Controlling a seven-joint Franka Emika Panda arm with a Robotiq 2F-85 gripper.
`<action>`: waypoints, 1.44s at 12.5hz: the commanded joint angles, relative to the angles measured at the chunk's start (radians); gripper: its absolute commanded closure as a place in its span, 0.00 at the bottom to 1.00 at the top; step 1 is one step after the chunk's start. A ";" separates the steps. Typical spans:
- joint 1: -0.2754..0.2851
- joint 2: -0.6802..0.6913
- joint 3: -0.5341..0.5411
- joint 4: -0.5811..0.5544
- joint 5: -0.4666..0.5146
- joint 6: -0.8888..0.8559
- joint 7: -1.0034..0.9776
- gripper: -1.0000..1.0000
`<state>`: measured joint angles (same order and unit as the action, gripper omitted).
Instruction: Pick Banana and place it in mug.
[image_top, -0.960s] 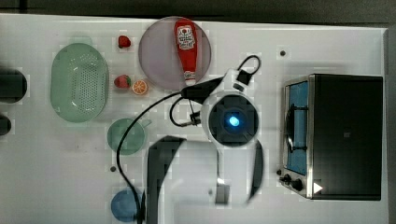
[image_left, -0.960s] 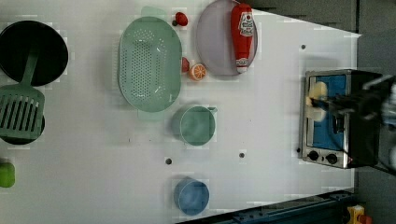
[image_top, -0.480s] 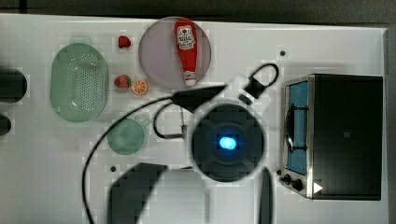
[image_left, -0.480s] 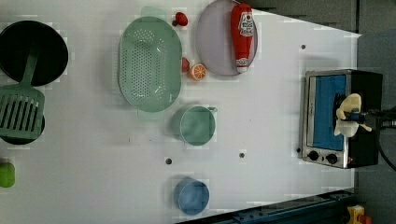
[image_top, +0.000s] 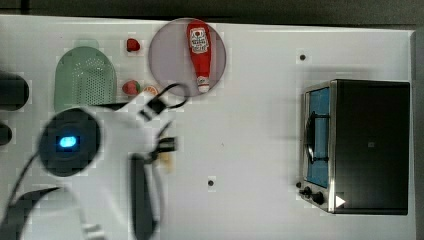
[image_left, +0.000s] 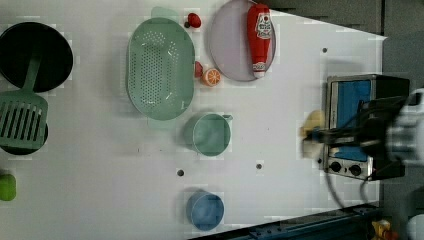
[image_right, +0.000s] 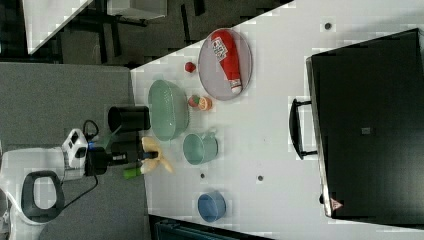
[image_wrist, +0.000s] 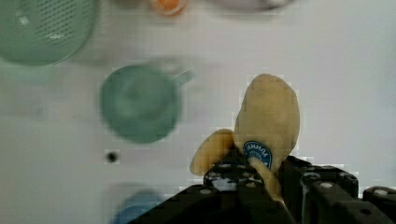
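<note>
The arm is swinging across the table: a second ago its wrist hung beside the toaster oven (image_top: 357, 145), and it is now sitting toward the top view's left, near the colander (image_top: 85, 82). The gripper (image_wrist: 254, 175) is closed narrowly on the banana (image_wrist: 267, 116), clamping it near the blue sticker, with the fruit projecting beyond the fingertips. The pick is therefore judged complete, and the carry is under way.

In the wrist view the mug (image_wrist: 140, 102) is lying beside the banana rather than beneath it, mouth up and apparently empty, handle pointing toward the fruit. The left view is placing the banana close to the oven front, at odds with the other views; it may be lagging, so the position over the table is being taken from the top and right views.

Room is fair. The mug (image_left: 212, 134) is standing apart from its neighbours, with bare table between it and the blue cup (image_left: 205, 210). The colander (image_left: 160, 67) is its nearest neighbour, with the orange slice (image_left: 212, 77) beyond. The plate (image_left: 227, 45) carrying the ketchup bottle (image_left: 260, 37) is lying well apart. A straight descent over the mug's mouth looks unobstructed; the banana's splayed ends may catch the rim if off centre.
</note>
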<state>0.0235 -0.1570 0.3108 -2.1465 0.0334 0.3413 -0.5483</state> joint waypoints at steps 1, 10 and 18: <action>0.007 0.014 0.069 -0.019 0.025 0.045 0.368 0.78; 0.006 0.270 0.125 -0.155 0.025 0.441 0.515 0.66; 0.003 0.280 0.109 -0.185 0.023 0.597 0.515 0.00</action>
<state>0.0217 0.1555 0.4019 -2.3711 0.0385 0.9136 -0.0690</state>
